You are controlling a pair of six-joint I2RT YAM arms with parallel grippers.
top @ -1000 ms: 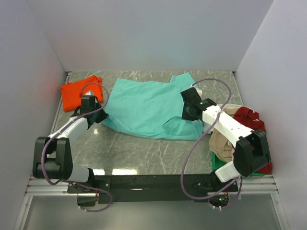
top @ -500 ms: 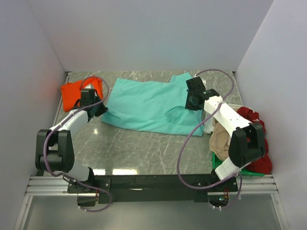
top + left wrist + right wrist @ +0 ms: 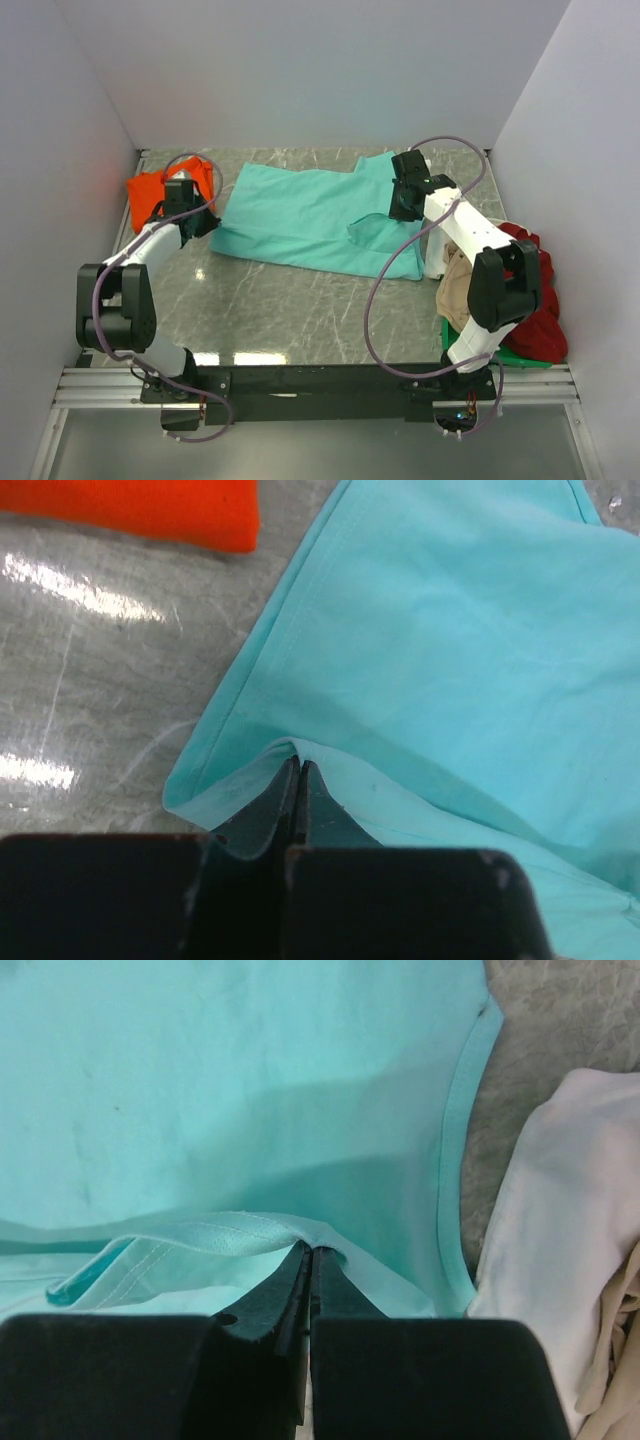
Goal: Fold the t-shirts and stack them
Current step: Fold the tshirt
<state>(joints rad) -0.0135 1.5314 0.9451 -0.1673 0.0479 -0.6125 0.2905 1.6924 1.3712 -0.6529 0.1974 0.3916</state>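
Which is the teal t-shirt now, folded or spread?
Mostly spread. The teal t-shirt lies flat on the table; only its near edge doubles over where left claw and right claw pinch it.

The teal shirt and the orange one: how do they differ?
The teal t-shirt lies spread wide; the orange t-shirt is folded small at the far left. The left end effector and right end effector pinch the teal one; nothing grips the orange one. Both are plain, single-coloured.

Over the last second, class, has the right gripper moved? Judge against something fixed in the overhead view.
Yes. The right gripper, shut on the teal t-shirt, has moved toward the far edge of the table, dragging the shirt's fold along.
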